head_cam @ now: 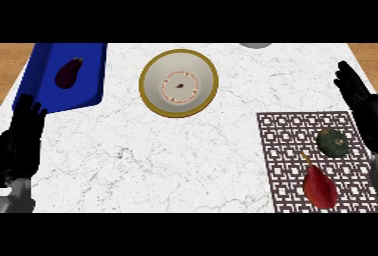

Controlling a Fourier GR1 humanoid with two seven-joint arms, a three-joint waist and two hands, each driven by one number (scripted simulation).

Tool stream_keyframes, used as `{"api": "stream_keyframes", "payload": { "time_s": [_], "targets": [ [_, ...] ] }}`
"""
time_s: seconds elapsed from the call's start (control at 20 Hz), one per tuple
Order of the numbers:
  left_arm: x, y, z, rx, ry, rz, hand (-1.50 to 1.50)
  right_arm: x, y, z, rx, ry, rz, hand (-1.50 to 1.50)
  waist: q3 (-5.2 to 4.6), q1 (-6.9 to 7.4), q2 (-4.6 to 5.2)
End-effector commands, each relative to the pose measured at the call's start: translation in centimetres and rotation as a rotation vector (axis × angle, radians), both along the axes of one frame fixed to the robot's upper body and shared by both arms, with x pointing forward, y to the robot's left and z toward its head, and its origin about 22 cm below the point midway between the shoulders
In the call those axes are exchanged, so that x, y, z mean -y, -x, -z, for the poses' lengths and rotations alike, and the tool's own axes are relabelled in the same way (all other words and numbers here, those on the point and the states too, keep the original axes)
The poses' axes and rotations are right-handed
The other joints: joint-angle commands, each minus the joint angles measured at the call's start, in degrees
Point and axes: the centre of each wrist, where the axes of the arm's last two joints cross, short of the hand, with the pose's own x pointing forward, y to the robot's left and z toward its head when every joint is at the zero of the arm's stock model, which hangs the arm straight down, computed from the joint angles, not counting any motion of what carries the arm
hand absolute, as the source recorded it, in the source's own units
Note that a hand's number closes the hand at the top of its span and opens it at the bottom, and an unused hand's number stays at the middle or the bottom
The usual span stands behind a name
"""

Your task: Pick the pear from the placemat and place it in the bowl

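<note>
White marble worktop (148, 165), red pear (321, 187) on patterned brown placemat (288, 150) near right, gold-rimmed white bowl (179, 83) far centre, left hand (22, 140) and right hand (358, 95) both spread, holding nothing.

No readable text, labels, brands or numbers anywhere in the head view. Only markings: a geometric fretwork pattern on the placemat (295, 150) at lower right, and a dotted ring decoration inside the bowl (179, 83) at upper centre. Neither forms characters.

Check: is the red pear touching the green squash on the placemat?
Apart. The head view shows patterned placemat between the red pear and the green squash.
</note>
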Motion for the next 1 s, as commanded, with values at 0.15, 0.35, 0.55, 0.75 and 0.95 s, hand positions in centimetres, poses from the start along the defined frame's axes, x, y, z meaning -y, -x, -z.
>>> {"api": "stream_keyframes", "payload": {
  "time_s": [0.15,0.35,0.55,0.75,0.95],
  "targets": [
    [5.3,-0.5,-0.1,0.017,-0.078,0.22,0.0,-2.2,4.1,5.5,-0.174,-0.043,-0.207,1.5,-1.38,-0.31,-1.3],
    [6.5,-1.3,-0.1,0.005,-0.069,0.279,0.0,0.3,5.3,4.8,0.037,0.337,0.07,1.5,-1.49,-4.8,-2.0],
    [8.1,-0.3,1.2,0.0,-0.05,0.321,0.0,-4.3,10.3,9.7,0.208,-0.115,0.139,-1.5,-1.15,-3.98,-1.93],
    [10.5,-0.9,2.1,-0.002,-0.06,0.362,0.0,-4.2,14.2,10.1,0.367,-0.069,0.136,-1.5,-1.41,-1.81,-1.42],
    [10.0,0.1,1.5,0.003,-0.076,0.387,0.0,-0.8,16.6,4.6,0.375,0.066,0.178,-1.5,-1.5,-0.43,-1.41]
  ]
}}
